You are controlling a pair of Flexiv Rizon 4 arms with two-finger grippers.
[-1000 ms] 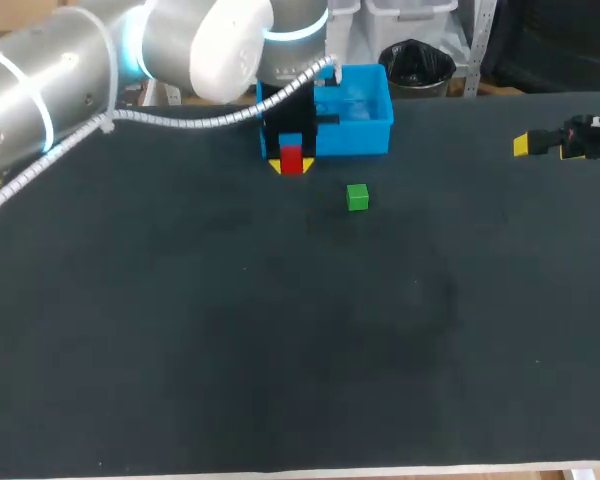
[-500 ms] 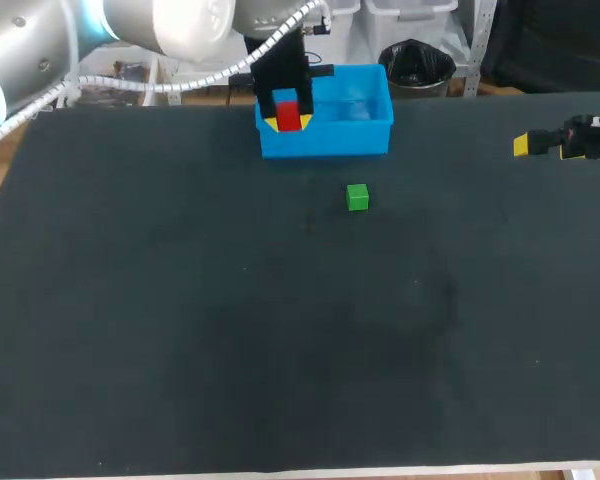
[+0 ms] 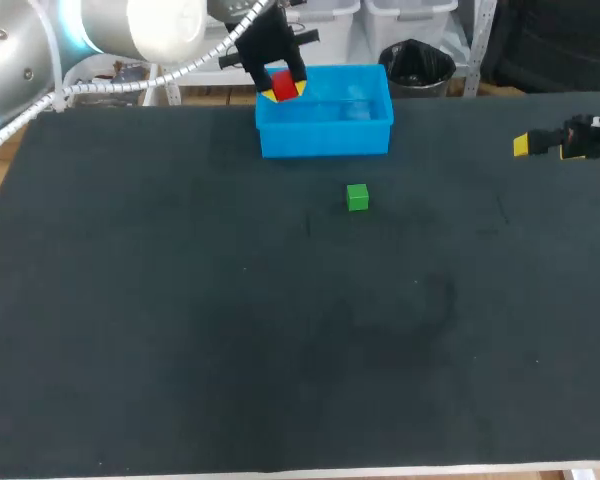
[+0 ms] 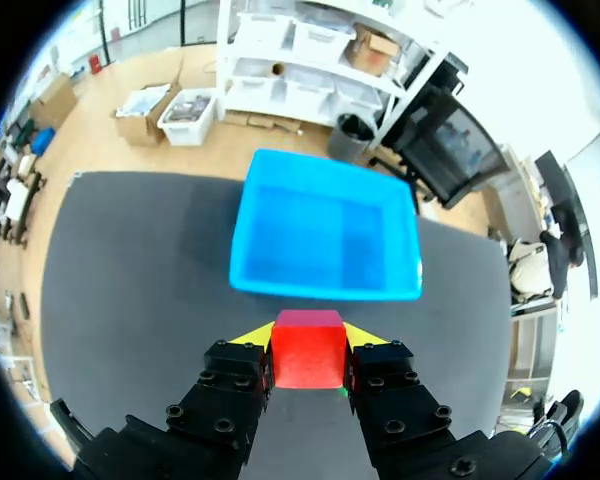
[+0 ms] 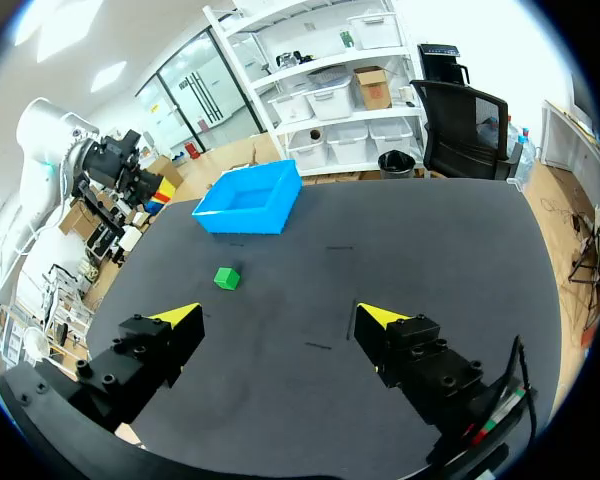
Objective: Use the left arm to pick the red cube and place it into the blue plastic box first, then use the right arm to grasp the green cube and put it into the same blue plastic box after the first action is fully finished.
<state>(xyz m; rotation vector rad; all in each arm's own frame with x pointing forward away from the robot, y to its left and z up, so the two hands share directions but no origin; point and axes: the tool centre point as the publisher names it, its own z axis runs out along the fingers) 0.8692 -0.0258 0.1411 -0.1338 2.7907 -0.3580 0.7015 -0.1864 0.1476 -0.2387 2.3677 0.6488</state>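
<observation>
Left end effector (image 3: 281, 90), clamped on the red cube (image 3: 284, 85), poised at the blue plastic box's (image 3: 325, 142) far-left corner for release. Right end effector (image 5: 280, 318) (spread wide, empty) is parked right, clear of the green cube (image 3: 357, 197) on the tabletop (image 3: 280, 350).

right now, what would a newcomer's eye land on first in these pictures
The bright red cube stands out first, clamped between the yellow tips of the left gripper and held in the air at the left end of the blue plastic box, which is empty. Next comes the small green cube, alone on the dark table in front of the box. The right gripper hangs open at the table's right side.
</observation>
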